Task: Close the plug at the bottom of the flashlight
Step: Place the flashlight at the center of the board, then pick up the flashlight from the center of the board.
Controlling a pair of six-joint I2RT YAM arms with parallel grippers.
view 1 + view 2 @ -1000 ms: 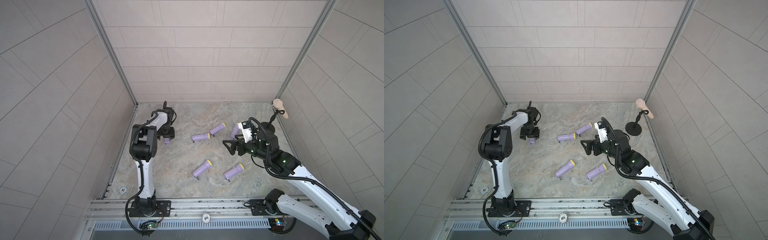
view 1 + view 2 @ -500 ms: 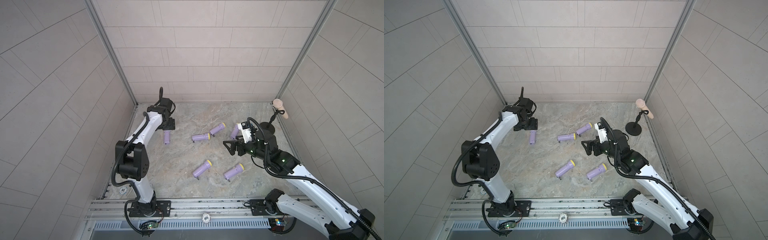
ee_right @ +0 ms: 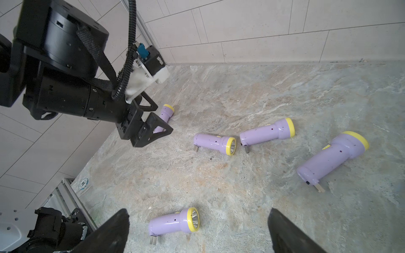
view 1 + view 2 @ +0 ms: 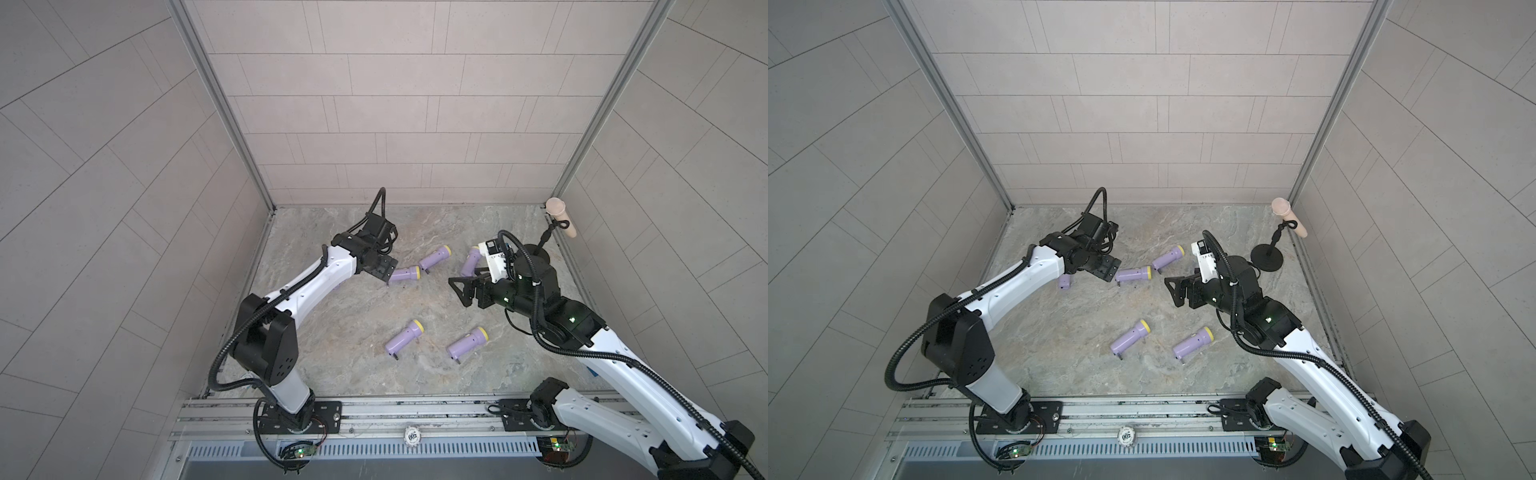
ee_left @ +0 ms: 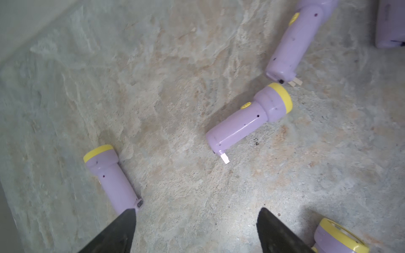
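Over the last second the left arm has unfolded away from the left wall and swung inward. The left gripper (image 5: 197,210), which was down on the wall-side flashlight (image 4: 1064,281), now hangs off the floor with its fingers spread wide and nothing between them. It sits just short of the tail of the middle flashlight (image 4: 405,274), whose plug prongs (image 5: 224,158) stick out. The wall-side flashlight lies alone by the wall, its plug seemingly folded flat. The right gripper (image 4: 460,293) has not shifted; it hovers with its fingers wide apart and bare, facing the left one. Nearest, the front rail (image 4: 374,409) bounds the stone floor (image 4: 332,374), and a bare strip separates it from the near-left flashlight (image 4: 403,336) and the near-right flashlight (image 4: 467,343), both with prongs out. Beyond them an open patch reaches up to the grippers. Farther back lies the far flashlight (image 4: 434,257), its tail near the middle one's yellow head, and a sixth flashlight (image 4: 469,264) is partly hidden behind the right wrist. Open floor then runs to the back wall (image 4: 407,183), with a black stand (image 4: 1266,262) in the far right corner.
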